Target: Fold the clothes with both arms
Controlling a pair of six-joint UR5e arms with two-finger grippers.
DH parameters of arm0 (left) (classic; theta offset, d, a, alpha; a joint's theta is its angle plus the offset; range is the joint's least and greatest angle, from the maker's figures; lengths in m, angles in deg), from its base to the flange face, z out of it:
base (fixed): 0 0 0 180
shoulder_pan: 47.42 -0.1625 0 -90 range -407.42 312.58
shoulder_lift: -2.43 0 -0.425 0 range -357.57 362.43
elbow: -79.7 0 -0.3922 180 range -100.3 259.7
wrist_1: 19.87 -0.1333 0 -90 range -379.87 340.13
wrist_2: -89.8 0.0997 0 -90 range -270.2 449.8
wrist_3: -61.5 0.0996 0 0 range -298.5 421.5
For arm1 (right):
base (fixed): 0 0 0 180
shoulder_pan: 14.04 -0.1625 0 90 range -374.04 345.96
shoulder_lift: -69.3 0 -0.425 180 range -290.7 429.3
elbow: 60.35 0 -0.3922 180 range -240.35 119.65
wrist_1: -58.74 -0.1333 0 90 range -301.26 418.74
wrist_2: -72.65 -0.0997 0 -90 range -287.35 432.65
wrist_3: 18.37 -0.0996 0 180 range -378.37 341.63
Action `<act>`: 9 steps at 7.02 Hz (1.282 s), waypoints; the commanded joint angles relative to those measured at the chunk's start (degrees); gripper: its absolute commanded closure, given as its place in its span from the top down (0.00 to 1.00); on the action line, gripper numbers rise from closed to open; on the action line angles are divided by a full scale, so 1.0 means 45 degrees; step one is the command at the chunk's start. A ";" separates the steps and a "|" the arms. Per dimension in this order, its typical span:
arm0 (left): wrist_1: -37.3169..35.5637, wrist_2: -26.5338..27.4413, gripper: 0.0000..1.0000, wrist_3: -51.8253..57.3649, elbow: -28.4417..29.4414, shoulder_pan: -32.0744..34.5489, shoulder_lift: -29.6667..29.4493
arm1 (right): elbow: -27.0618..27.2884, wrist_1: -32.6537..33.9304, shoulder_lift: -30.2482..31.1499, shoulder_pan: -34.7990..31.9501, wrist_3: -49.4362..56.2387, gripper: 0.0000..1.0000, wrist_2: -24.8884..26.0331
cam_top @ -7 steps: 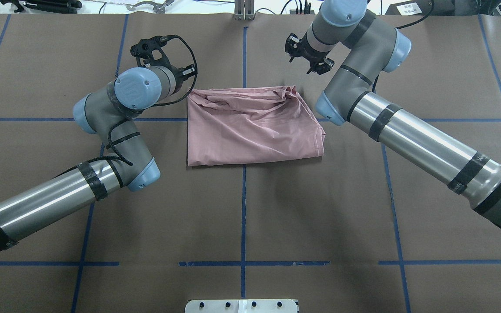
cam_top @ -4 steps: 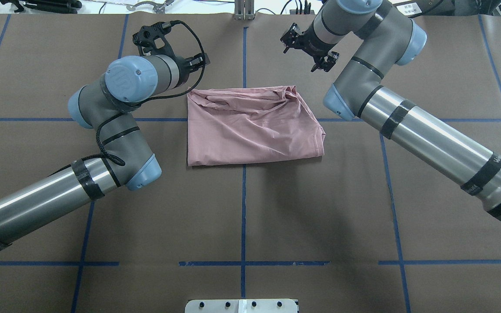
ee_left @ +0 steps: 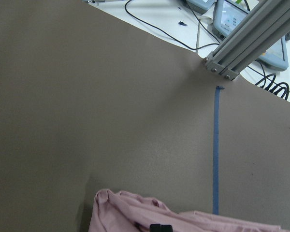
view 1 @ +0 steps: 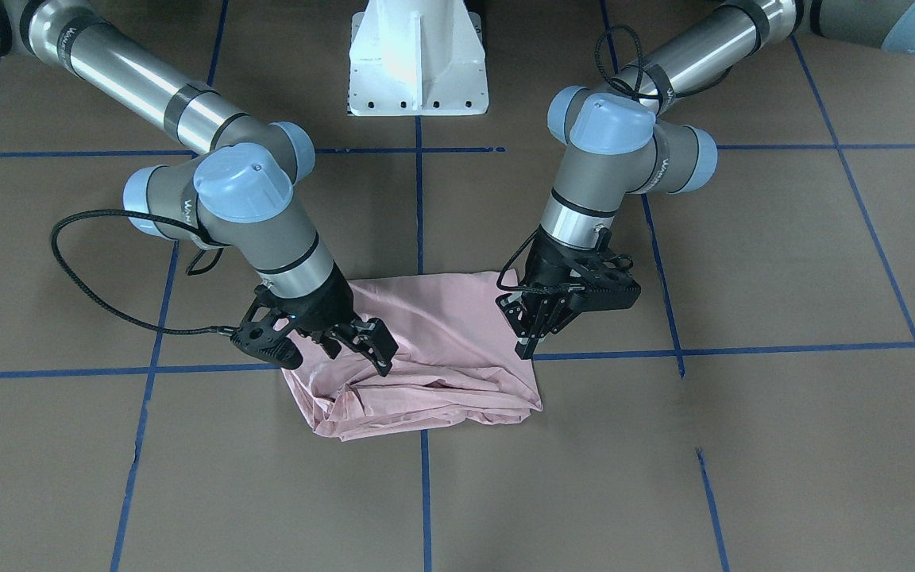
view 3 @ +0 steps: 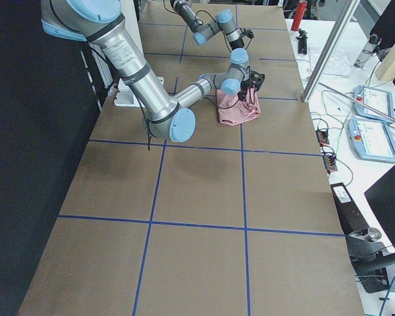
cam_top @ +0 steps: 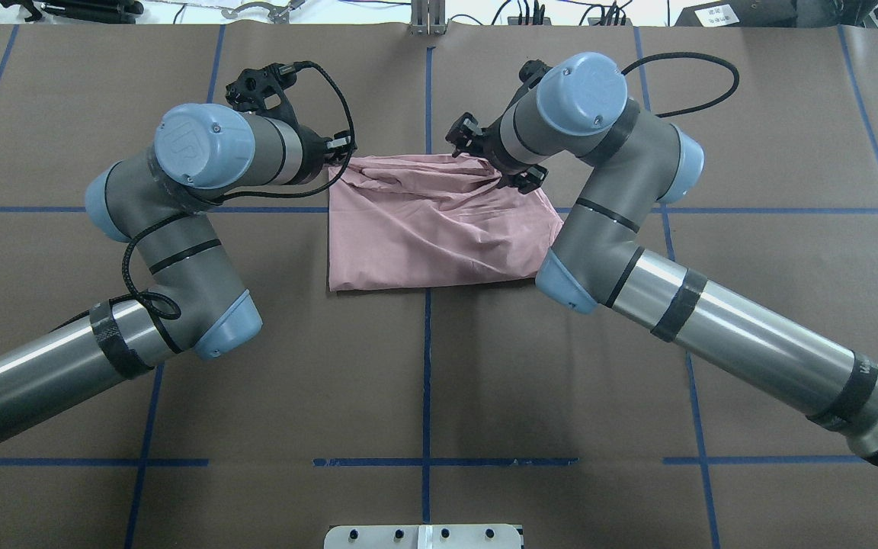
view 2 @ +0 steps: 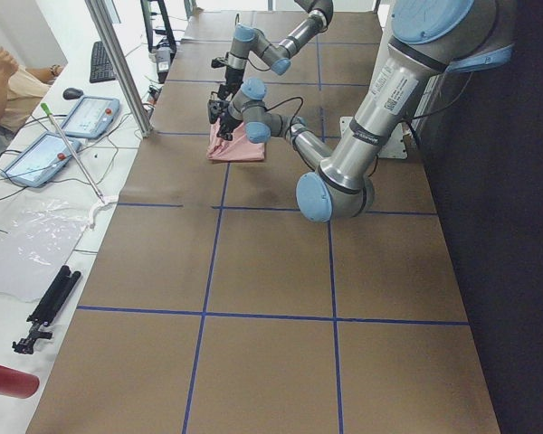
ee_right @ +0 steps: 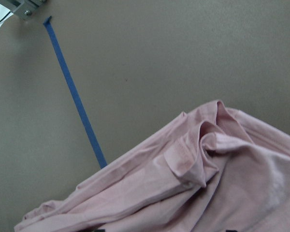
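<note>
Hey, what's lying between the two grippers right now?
Only the T-shirt. Its rumpled pink cloth spans the stretch from the right gripper to the left gripper. The front-facing view shows this best.

Both arms stretch across from opposite sides, elbows bent outward. The left arm and the right arm turn their wrists in toward each other, near but apart. The right gripper slants downward with its fingers spread wide. The left gripper points steeply down; its fingers are closed.
</note>
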 commanded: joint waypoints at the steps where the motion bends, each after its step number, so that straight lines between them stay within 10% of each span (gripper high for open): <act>1: -0.1120 -0.0763 0.00 0.1072 -0.2417 0.0142 0.1479 | -0.0042 0.0017 -0.0164 0.1026 -0.0879 0.00 0.0985; 4: -0.1498 -0.0783 0.00 0.1054 -0.2960 0.0280 0.1705 | -0.2069 -0.0061 -0.1820 0.1108 -0.0802 0.00 0.1395; 9: -0.1498 -0.1286 0.00 0.3196 -0.3542 0.1270 0.2754 | 0.1510 -0.0003 0.1815 -0.1443 0.1514 0.00 -0.2346</act>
